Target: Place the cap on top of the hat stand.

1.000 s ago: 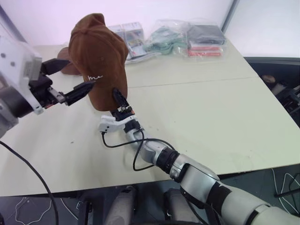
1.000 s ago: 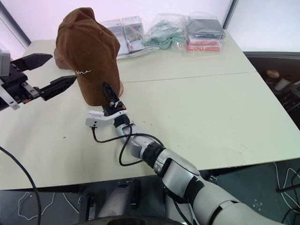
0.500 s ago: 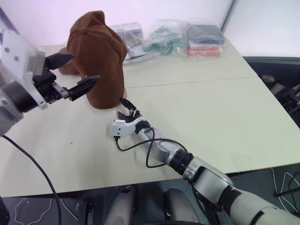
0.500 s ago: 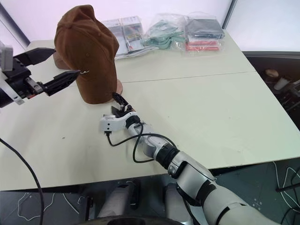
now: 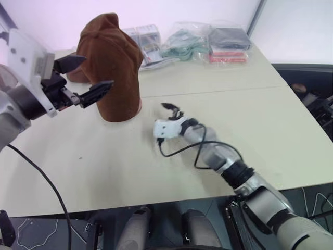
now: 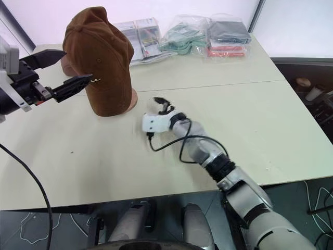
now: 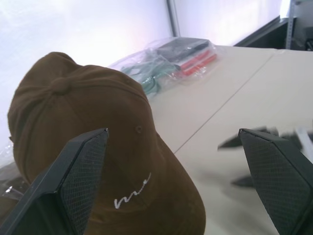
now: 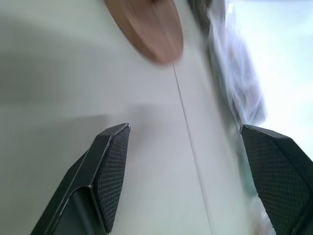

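The brown cap (image 5: 112, 62) with white script (image 7: 132, 195) sits over the hat stand, brim hanging down. It hides the rod and top disc, and only the reddish round base (image 6: 131, 102) shows beneath it. My left gripper (image 5: 98, 70) is open at the cap's left side, one fingertip (image 5: 106, 85) overlapping the cap's front. I cannot tell whether it touches. My right gripper (image 5: 171, 108) is open and empty just above the table, to the right of the base (image 8: 146, 24).
Another brown cap (image 6: 63, 65) lies behind the stand, partly hidden. Clear plastic packets (image 5: 182, 44) and a dark and red bundle (image 5: 228, 46) lie along the table's far edge. A black cable (image 5: 179, 148) loops from my right wrist. A seam (image 5: 234, 89) crosses the table.
My right gripper has left the cap's lower edge and swung right over the table. The cap stays on the stand, settled slightly. The left gripper has hardly moved.
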Motion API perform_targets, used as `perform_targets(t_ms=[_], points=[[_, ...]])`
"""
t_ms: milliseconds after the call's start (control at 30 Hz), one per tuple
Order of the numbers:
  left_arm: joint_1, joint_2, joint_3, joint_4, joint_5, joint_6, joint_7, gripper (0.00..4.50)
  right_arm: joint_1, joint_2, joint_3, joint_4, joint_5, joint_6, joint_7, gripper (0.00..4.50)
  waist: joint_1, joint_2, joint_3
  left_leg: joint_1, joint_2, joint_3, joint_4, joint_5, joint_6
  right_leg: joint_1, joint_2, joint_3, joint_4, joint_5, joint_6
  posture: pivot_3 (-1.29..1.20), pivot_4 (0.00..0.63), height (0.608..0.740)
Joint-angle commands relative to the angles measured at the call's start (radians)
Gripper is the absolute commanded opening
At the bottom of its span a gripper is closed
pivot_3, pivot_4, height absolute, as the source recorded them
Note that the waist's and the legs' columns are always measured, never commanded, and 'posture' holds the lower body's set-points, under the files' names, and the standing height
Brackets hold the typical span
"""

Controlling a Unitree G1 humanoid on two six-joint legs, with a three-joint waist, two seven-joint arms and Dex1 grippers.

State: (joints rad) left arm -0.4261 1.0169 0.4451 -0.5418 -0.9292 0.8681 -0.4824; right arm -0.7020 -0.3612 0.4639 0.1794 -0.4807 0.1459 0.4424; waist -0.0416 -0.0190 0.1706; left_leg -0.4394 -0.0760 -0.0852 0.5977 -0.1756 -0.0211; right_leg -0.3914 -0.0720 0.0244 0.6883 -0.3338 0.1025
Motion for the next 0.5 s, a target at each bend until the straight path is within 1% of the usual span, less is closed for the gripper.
perform_targets(t_ms=[33, 133, 167, 233, 300, 400, 500], points=[[0.017, 0.021, 0.045, -0.003, -0.012, 0.000, -0.040, 4.50, -0.049, -0.043, -0.190, -0.152, 0.254, 0.109, 0.221, 3.65, 0.000, 0.000, 0.000, 0.000, 0.000, 0.000, 0.000, -0.001, 0.002, 0.000, 0.000, 0.000, 0.000, 0.000, 0.000, 0.00, 0.150, 0.740], [0.038, 0.031, 0.073, 0.003, -0.015, 0.001, -0.067, 4.50, -0.076, -0.082, -0.303, -0.228, 0.426, 0.214, 0.351, 3.65, -0.001, 0.000, 0.000, 0.000, 0.001, 0.000, 0.000, -0.003, 0.004, 0.000, 0.000, 0.000, -0.001, 0.000, 0.000, 0.00, 0.150, 0.740], [0.051, 0.040, 0.093, 0.012, -0.008, 0.001, -0.082, 4.50, -0.100, -0.125, -0.347, -0.252, 0.501, 0.292, 0.426, 3.65, -0.001, 0.000, 0.000, 0.000, 0.001, 0.000, 0.000, -0.003, 0.005, 0.000, 0.000, 0.000, -0.001, 0.000, 0.000, 0.00, 0.150, 0.740], [0.074, 0.055, 0.128, 0.024, 0.002, -0.001, -0.108, 4.50, -0.135, -0.196, -0.405, -0.277, 0.612, 0.377, 0.539, 3.65, 0.000, 0.002, 0.001, 0.000, 0.001, 0.000, 0.000, -0.003, 0.005, 0.000, 0.000, 0.000, -0.001, 0.000, 0.000, 0.00, 0.150, 0.740], [0.094, 0.064, 0.152, 0.030, 0.009, -0.006, -0.127, 4.50, -0.153, -0.237, -0.432, -0.283, 0.690, 0.413, 0.605, 3.65, 0.002, 0.001, 0.001, 0.000, 0.001, 0.001, 0.000, -0.003, 0.006, 0.001, -0.001, 0.000, -0.002, 0.000, 0.000, 0.00, 0.150, 0.740], [0.145, 0.090, 0.213, 0.050, 0.036, -0.013, -0.180, 4.50, -0.219, -0.305, -0.519, -0.264, 0.853, 0.563, 0.696, 3.65, 0.002, 0.002, 0.001, 0.000, 0.001, 0.001, 0.000, -0.004, 0.006, 0.001, -0.002, 0.000, -0.003, 0.000, 0.000, 0.00, 0.150, 0.740], [0.172, 0.104, 0.248, 0.073, 0.057, -0.025, -0.220, 4.50, -0.262, -0.350, -0.579, -0.259, 0.982, 0.660, 0.750, 3.65, 0.003, 0.003, 0.002, 0.000, 0.001, 0.001, 0.000, -0.004, 0.006, 0.001, -0.003, 0.000, -0.003, 0.000, -0.001, 0.00, 0.150, 0.740]])
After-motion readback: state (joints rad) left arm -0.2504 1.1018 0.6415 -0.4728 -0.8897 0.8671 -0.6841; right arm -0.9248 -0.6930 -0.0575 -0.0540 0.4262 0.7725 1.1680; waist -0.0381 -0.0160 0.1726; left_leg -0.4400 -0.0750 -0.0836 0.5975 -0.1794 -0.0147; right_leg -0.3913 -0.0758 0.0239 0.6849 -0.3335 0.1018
